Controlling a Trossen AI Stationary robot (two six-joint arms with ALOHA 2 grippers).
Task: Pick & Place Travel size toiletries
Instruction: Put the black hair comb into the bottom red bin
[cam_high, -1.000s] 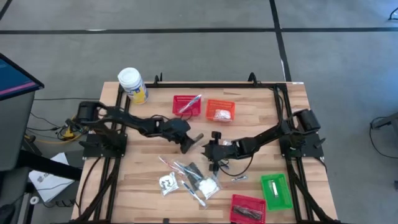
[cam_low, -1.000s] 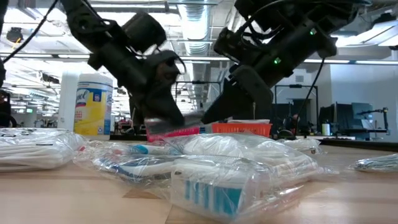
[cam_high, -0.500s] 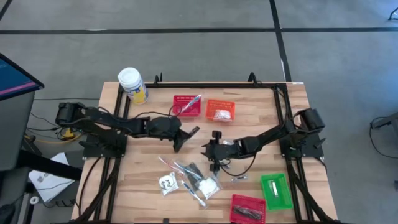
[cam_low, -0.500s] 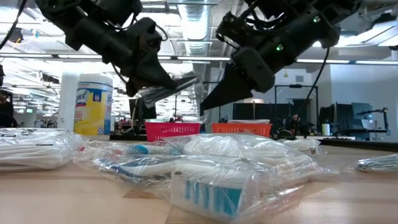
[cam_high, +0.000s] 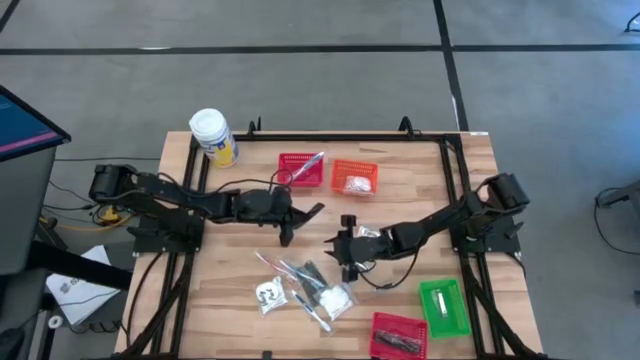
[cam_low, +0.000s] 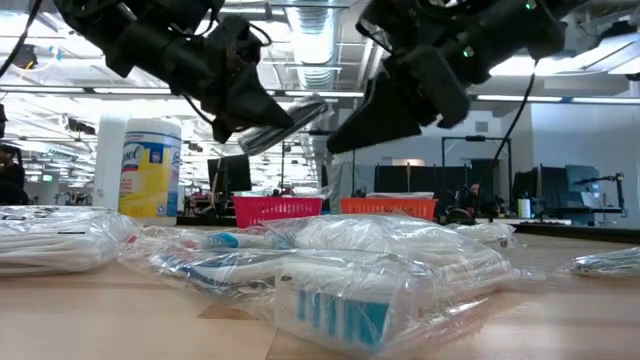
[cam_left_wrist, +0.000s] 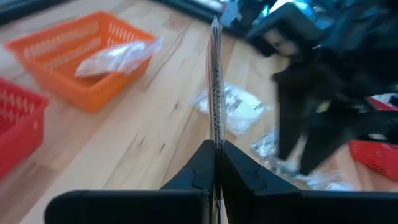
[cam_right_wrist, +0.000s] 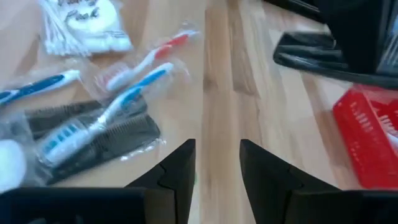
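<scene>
high view: left gripper (cam_high: 300, 215) – clamped on a wrapped packet (cam_high: 312, 211), lifted near the red basket (cam_high: 300, 169)
right gripper (cam_high: 345, 262): parted, nothing held – above the toiletry pile (cam_high: 305, 285)

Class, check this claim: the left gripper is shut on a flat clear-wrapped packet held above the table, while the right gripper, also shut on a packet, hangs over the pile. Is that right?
One part is wrong. The left gripper is indeed shut on a flat packet above the table. But the right gripper is open and empty over the pile, as the right wrist view shows.
</scene>
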